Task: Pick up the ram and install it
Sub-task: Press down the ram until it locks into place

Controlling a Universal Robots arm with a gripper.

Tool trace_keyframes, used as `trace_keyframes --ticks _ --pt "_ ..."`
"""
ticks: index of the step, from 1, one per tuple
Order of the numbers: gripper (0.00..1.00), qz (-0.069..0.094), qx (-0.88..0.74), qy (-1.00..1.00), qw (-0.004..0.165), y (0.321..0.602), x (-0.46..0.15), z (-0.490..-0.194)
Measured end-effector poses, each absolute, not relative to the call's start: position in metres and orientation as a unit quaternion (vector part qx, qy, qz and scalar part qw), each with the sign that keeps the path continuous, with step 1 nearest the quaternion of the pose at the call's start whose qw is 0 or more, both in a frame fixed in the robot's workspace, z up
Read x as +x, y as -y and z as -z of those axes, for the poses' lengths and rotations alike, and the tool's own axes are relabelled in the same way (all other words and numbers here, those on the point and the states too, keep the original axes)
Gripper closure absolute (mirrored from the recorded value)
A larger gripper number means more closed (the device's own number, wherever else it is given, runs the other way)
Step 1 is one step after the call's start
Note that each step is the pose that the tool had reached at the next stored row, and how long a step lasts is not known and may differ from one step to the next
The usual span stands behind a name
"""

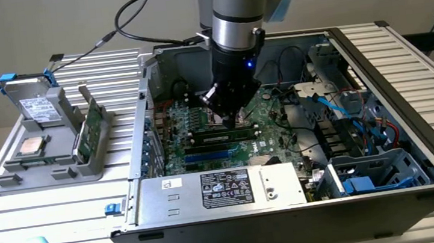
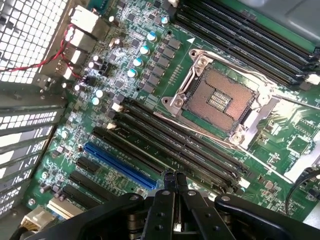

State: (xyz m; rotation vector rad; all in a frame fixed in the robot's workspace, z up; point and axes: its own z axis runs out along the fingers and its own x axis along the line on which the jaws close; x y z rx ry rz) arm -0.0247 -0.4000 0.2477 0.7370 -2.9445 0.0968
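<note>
Exterior view first: you see the arm reaching down into the open computer case [image 1: 412,137], with the gripper [image 1: 229,119] low over the motherboard [image 1: 277,121], just above the row of black memory slots [image 1: 223,136] near the middle of the board. Your gripper is fully closed and holds nothing. In the wrist view the two fingers [image 2: 167,200] press flat against each other, with no board or other part between them, and the gripper [image 2: 175,181] sits right at the near end of the memory slots [image 2: 165,145], beside the blue slot [image 2: 117,162]. The open processor socket [image 2: 220,97] lies just past those slots, its metal frame swung up.

You will find the ram [image 1: 89,132] inside the case, below the gripper in the exterior view. It stands on its long edge in a memory slot on the motherboard, close under the gripper's fingertips. The grey holder on the slatted table carries the square silver processor chip [image 1: 32,145] lying flat, and the grey metal drive [image 1: 36,107] propped up behind it.

From the exterior view you can tell that the slot directly beneath the fingertips already carries a module. The power supply [image 1: 216,191] fills the front of the case.
</note>
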Motion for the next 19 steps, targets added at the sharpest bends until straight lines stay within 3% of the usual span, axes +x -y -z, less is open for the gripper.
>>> trace_keyframes --ticks 19 --pt "0.89 -0.026 0.12 0.991 0.051 0.4001 -0.0247 -0.2477"
